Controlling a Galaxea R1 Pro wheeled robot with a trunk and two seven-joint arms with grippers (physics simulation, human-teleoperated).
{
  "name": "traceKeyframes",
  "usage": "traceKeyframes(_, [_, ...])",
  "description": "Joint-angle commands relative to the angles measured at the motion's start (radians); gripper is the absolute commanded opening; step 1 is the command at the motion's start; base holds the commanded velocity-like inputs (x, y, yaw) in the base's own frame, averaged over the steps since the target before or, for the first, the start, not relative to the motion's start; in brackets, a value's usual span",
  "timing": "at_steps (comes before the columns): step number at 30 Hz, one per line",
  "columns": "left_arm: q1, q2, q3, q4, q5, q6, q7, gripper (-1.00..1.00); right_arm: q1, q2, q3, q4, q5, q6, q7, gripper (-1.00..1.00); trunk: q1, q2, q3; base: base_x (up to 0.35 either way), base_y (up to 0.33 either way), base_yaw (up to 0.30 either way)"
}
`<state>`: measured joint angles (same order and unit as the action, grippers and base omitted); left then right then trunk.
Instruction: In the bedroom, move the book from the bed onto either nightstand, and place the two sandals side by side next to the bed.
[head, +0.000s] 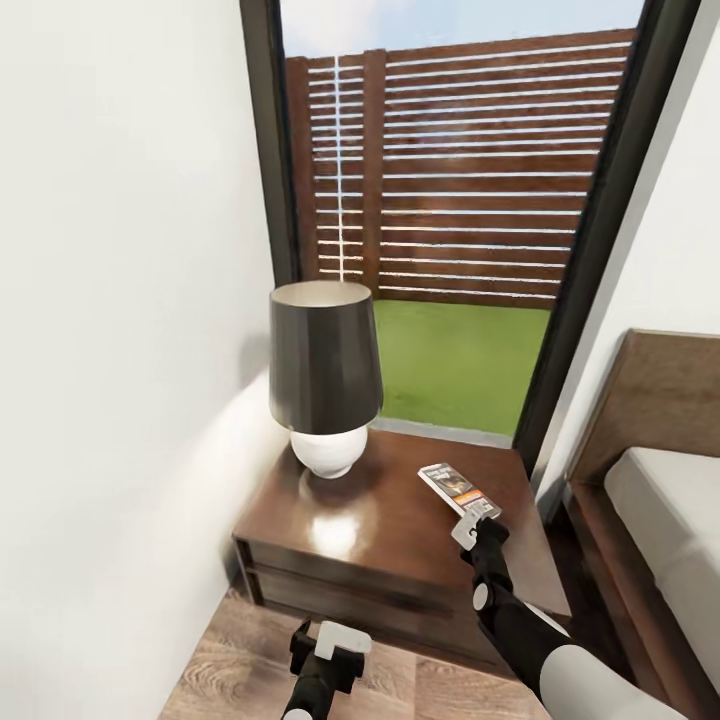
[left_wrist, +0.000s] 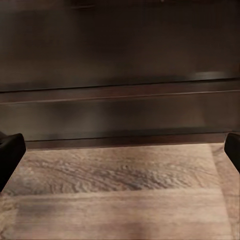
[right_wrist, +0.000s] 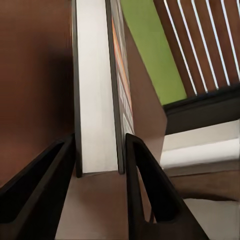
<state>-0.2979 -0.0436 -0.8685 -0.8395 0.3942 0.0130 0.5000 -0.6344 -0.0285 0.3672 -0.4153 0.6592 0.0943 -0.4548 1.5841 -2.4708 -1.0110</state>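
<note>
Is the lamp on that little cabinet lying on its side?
No, the lamp stands upright on the nightstand, its dark shade above its white base.

The book (head: 455, 487) cover's lettering is too small to read
</note>
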Motion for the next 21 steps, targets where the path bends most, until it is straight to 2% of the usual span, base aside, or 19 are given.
traceKeyframes(1, [-0.001, 0.001, -0.005, -0.001, 0.006, 0.001, 0.008, 1.0, -0.001, -0.001, 0.006, 0.0, 0.01, 0.01, -0.005, -1.0, 0.0, 0.0, -0.001, 0.158, 0.0, 0.0])
traceKeyframes(7, [-0.001, 0.001, -0.005, -0.001, 0.005, 0.001, 0.008, 1.0, -0.001, -0.001, 0.006, 0.0, 0.01, 0.01, -0.005, -1.0, 0.0, 0.0, -0.001, 0.07, 0.0, 0.0])
traceKeyframes(11, [-0.001, 0.001, -0.004, -0.001, 0.006, 0.001, 0.008, 1.0, -0.001, -0.001, 0.006, 0.0, 0.01, 0.01, -0.005, -1.0, 0.015, -0.028, -0.013, 0.006, 0.0, 0.0])
traceKeyframes(21, [-0.001, 0.001, -0.006, -0.001, 0.005, 0.001, 0.008, 1.0, -0.001, -0.001, 0.006, 0.0, 0.01, 0.01, -0.005, -1.0, 0.02, -0.031, -0.052, 0.0, 0.0, 0.0])
